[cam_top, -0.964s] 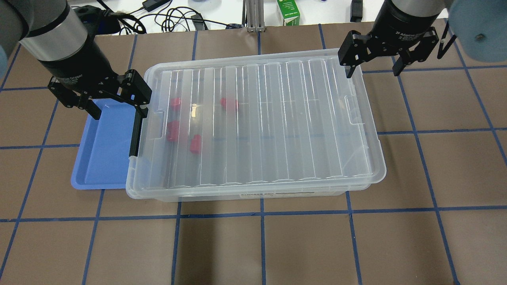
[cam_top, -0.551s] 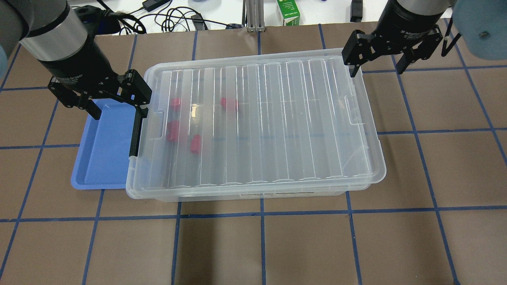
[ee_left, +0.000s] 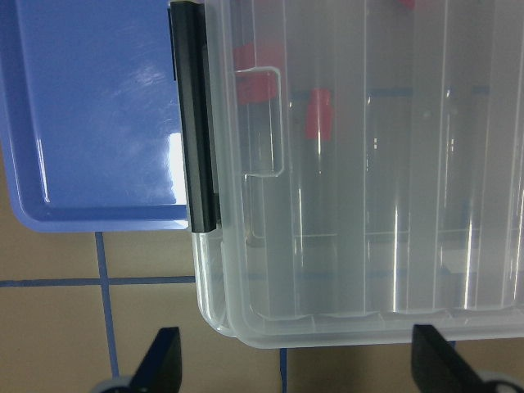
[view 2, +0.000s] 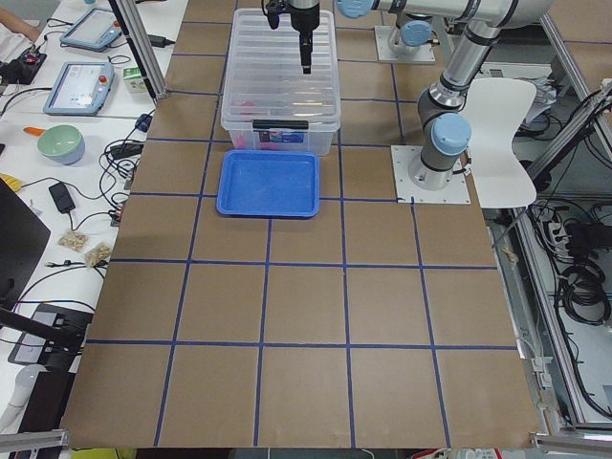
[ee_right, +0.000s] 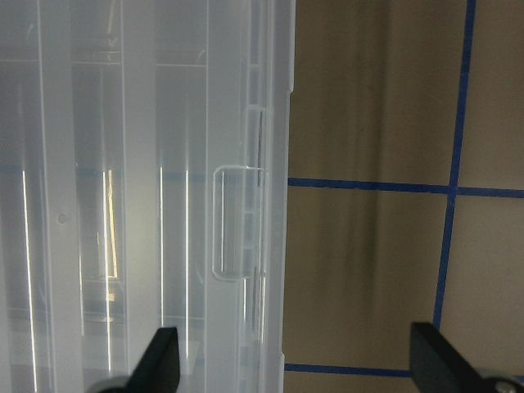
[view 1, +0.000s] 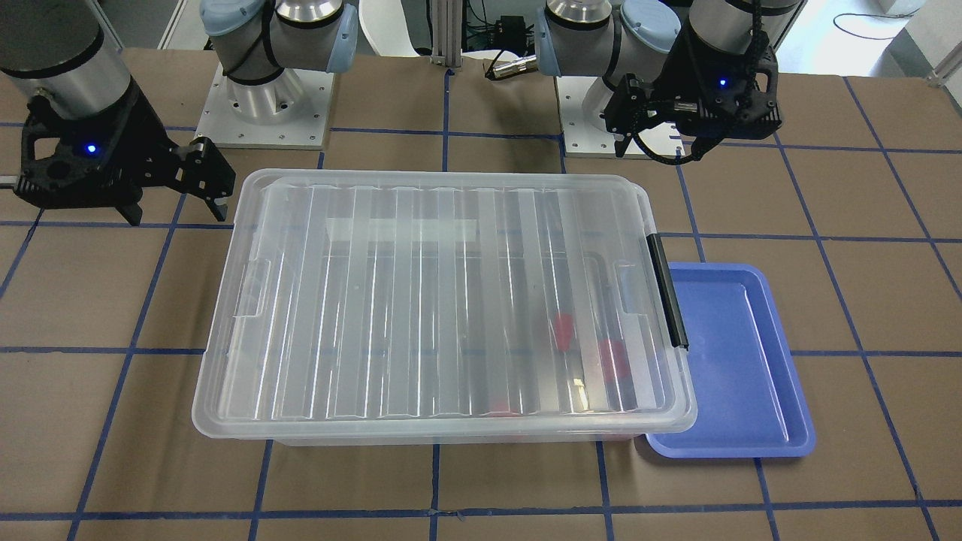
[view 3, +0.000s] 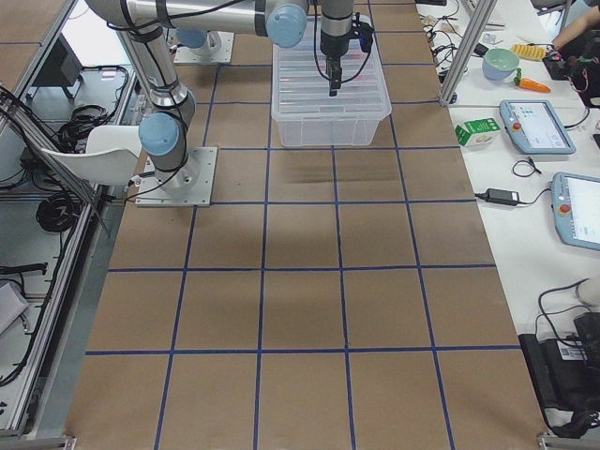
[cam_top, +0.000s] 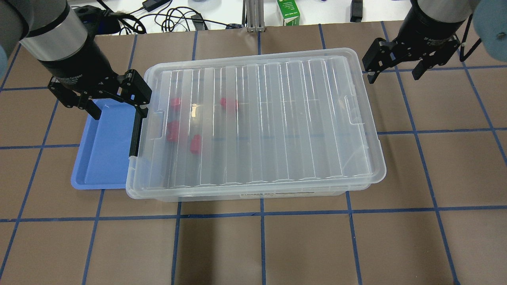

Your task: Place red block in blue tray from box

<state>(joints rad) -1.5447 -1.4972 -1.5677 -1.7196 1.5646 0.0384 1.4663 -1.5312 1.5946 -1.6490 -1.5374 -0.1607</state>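
Note:
The box lies in the middle of the table with its ribbed clear lid on. Several red pieces show blurred through the lid near its left end; I cannot tell which is the small red block. The blue tray lies empty against the box's left end, by the black clip handle. My left gripper is open and empty, above the tray's far end and the handle. My right gripper is open and empty, just beyond the box's far right corner. The left wrist view shows the handle and a red piece.
Cables, a power brick and a green carton lie beyond the table's far edge. Brown table surface with a blue tape grid surrounds the box. The right wrist view shows the box's right end and table beside it.
My right gripper has moved to the right, from over the box's far right corner to just outside that end. My left gripper, the box and the tray have not moved.

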